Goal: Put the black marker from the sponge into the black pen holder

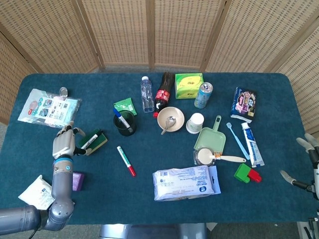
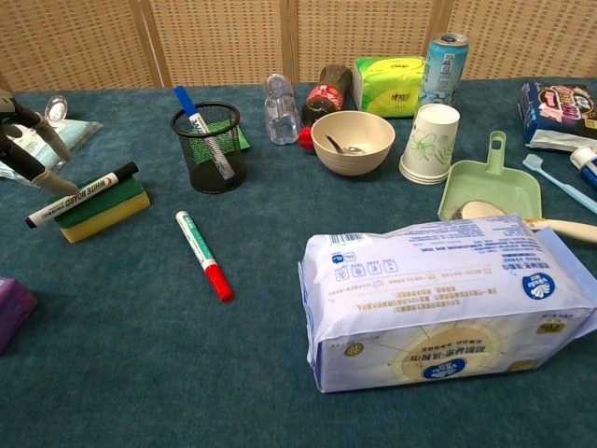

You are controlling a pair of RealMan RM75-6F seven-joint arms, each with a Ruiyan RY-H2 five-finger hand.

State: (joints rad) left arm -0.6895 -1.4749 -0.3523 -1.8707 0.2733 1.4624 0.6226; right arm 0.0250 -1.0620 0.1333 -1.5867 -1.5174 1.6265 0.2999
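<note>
The black marker, white-bodied with a black cap, lies aslant on top of the green and yellow sponge at the table's left. The black mesh pen holder stands just right of the sponge and has a blue pen in it. My left hand hovers right beside the sponge's left end, its fingers apart and stretched toward the marker's white tip, holding nothing. Far off at the right table edge, my right hand is open and empty.
A red and green marker lies in front of the holder. A purple box and a white pack sit near my left arm. A clear bottle, a bowl and a wipes pack lie to the right.
</note>
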